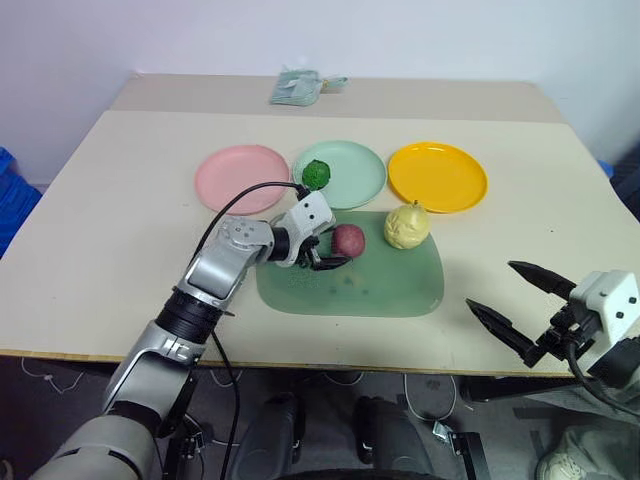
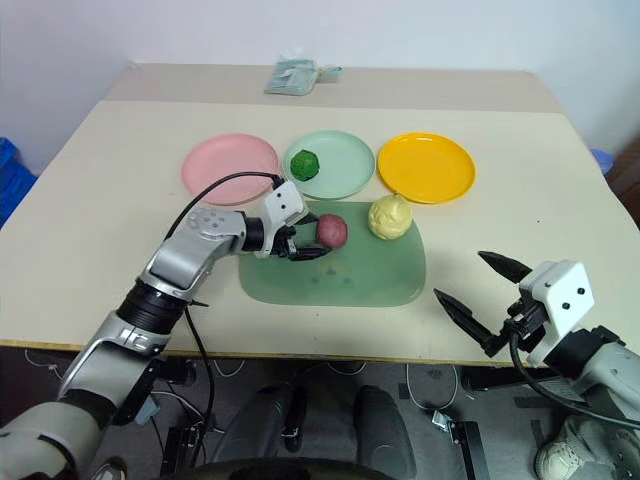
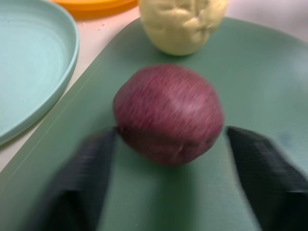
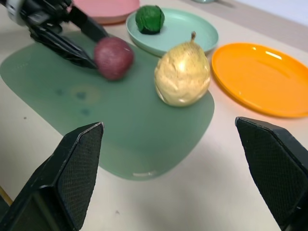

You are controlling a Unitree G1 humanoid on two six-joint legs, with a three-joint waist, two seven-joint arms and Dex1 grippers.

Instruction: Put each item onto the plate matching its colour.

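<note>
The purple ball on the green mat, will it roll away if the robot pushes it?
Probably yes. The purple ball looks round with no flat side, so a nudge could roll it across the smooth green mat. The left gripper has a finger on each side, which should stop it. Its skin looks finely ridged, so likely not slippery.

Pale beige table against a plain white wall. Second table section butts behind. Blue bin beside it. Cables on floor.

Head stereo pair looking down over table, wrist views low and close, all sharing green mat
</note>
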